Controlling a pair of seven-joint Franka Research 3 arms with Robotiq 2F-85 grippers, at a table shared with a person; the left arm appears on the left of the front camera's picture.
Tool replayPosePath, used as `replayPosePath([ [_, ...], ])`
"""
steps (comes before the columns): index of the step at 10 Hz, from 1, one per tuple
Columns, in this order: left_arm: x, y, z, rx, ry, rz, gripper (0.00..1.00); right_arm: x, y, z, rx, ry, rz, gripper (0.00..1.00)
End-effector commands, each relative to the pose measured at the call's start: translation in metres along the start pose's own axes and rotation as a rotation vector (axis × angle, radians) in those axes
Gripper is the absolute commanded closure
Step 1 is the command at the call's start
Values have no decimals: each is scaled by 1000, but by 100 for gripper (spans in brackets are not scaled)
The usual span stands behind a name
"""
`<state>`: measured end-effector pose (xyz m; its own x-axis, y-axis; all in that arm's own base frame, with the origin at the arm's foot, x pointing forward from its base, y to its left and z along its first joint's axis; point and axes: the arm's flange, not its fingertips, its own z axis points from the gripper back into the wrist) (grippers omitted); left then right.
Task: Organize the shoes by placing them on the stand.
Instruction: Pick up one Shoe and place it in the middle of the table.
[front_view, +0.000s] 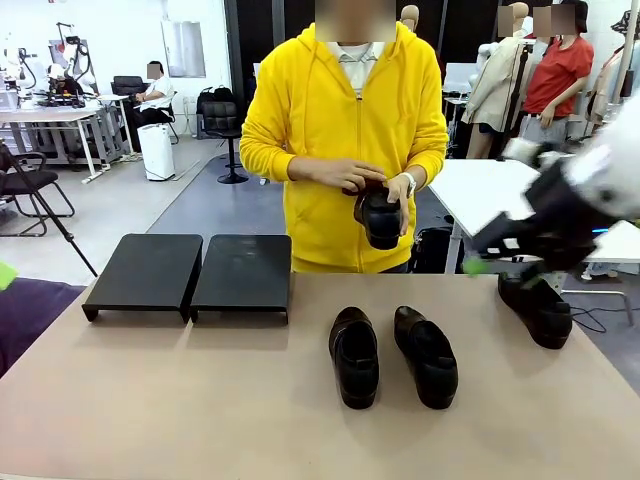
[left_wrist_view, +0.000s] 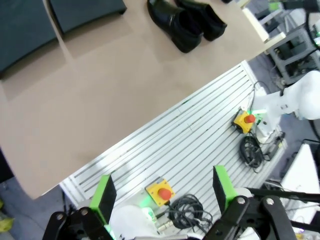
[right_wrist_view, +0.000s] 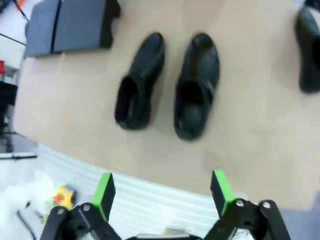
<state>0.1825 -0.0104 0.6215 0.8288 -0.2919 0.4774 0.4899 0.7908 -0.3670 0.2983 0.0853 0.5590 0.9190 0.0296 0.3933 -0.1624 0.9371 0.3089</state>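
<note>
the two low flat black stand platforms (front_view: 243, 272) were bare: two glossy black leather loafers (front_view: 354, 356) lay mid-desk (front_view: 200, 400), a third loafer (front_view: 537, 308) near its right edge, a fourth loafer (front_view: 381, 215) in the person's hands (front_view: 350, 178). the front view showed that held shoe, whereas the wrist views showed the left fingers (left_wrist_view: 104, 197) and right fingers (right_wrist_view: 221, 187) spread open, empty.

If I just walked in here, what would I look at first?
Probably the person in the bright yellow hoodie at the far side of the table, holding one shiny black shoe. Next you'd spot two more shoes lying side by side in the middle of the table. A fourth shoe sits near the right edge, and the black stand is at the far left.
</note>
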Motion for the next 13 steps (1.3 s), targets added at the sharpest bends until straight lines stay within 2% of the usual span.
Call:
replayPosePath([
  [1,1,-1,1,-16,-1,-14,0,-40,-32,48,-98,30,-13,0],
  [2,1,-1,1,-16,-1,-14,0,-48,-43,55,-121,12,-36,0],
  [4,1,-1,1,-16,-1,-14,0,-40,-39,40,-105,-12,-12,0],
  [6,1,-1,1,-16,-1,-14,0,-10,-9,-5,-86,-12,29,0],
  [7,1,-1,1,-16,-1,-14,0,5,10,-33,-113,-56,33,0],
  [9,1,-1,1,-16,-1,-14,0,18,27,-54,-56,-68,86,0],
  [10,1,-1,1,-16,-1,-14,0,18,19,-48,-49,-51,84,0],
  [13,1,-1,1,-16,-1,-14,0,-17,-42,23,-12,-64,0,0],
])
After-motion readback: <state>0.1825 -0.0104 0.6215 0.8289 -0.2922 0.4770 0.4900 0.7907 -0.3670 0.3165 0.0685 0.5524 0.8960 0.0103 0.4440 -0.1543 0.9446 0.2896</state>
